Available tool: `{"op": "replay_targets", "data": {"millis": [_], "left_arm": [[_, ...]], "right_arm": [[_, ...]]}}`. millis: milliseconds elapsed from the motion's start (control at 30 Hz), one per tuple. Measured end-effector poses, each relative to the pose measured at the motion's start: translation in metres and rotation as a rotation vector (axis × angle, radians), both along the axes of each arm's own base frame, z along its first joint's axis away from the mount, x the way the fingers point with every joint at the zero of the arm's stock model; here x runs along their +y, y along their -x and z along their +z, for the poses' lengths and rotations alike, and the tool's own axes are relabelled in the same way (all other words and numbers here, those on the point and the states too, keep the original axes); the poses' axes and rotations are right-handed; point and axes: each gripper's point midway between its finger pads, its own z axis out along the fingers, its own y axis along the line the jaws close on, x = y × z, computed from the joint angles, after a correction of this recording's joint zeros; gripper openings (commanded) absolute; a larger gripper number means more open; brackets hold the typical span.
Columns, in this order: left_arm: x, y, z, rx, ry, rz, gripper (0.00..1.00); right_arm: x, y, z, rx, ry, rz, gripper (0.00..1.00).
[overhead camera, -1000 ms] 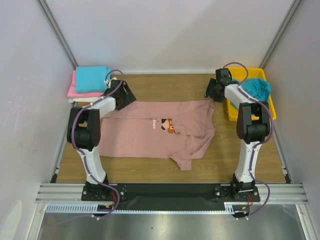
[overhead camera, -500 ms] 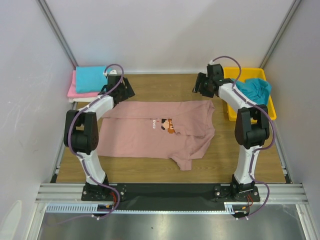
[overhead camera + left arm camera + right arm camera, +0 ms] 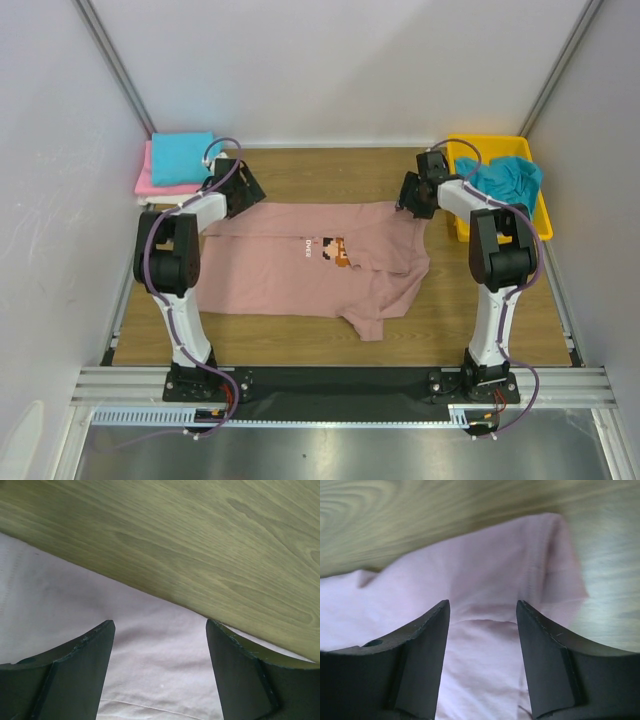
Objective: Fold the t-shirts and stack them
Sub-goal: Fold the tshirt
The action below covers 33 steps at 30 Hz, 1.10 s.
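A dusty-pink t-shirt (image 3: 300,265) with a small pixel print lies spread on the wooden table, its near right part rumpled. My left gripper (image 3: 243,192) is open at the shirt's far left edge; in the left wrist view the pink cloth (image 3: 150,655) lies between and below the spread fingers (image 3: 85,670). At the shirt's far right corner my right gripper (image 3: 412,196) is also open, its fingers (image 3: 547,655) straddling the cloth (image 3: 485,575) without pinching it. A folded teal t-shirt (image 3: 182,157) rests on a folded bright pink one (image 3: 150,183) at the far left.
A yellow tray (image 3: 462,225) stands at the far right, holding a crumpled teal shirt (image 3: 510,178). White walls enclose the table on three sides. Bare wood (image 3: 330,170) shows beyond the spread shirt.
My right gripper came down and nearer, from above the bare wood to the shirt's far right corner. The left gripper shifted only slightly at the far left edge.
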Motion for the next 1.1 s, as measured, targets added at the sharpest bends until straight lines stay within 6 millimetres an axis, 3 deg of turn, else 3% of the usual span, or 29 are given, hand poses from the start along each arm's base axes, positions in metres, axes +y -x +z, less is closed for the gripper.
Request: {"op": "replay_targets", "data": {"millis": [133,600,733,967,1100], "left_arm": [[0.004,-0.001,0.0,0.0,0.006,0.015,0.8],[0.015,0.004,-0.012,0.043,0.026,0.075,0.79],[0.015,0.004,-0.012,0.042,0.032,0.07,0.79],[0.009,0.001,-0.007,0.023,0.053,0.049,0.79],[0.006,-0.003,-0.003,0.005,0.059,0.041,0.79]], "right_arm": [[-0.013,0.007,-0.013,0.023,0.026,-0.03,0.58],[-0.038,0.006,-0.012,0.004,0.036,-0.082,0.55],[-0.035,-0.001,0.001,-0.01,0.038,-0.066,0.55],[-0.02,-0.032,0.045,-0.127,0.022,-0.039,0.47],[-0.016,-0.034,0.049,-0.138,0.019,-0.033,0.41]]}}
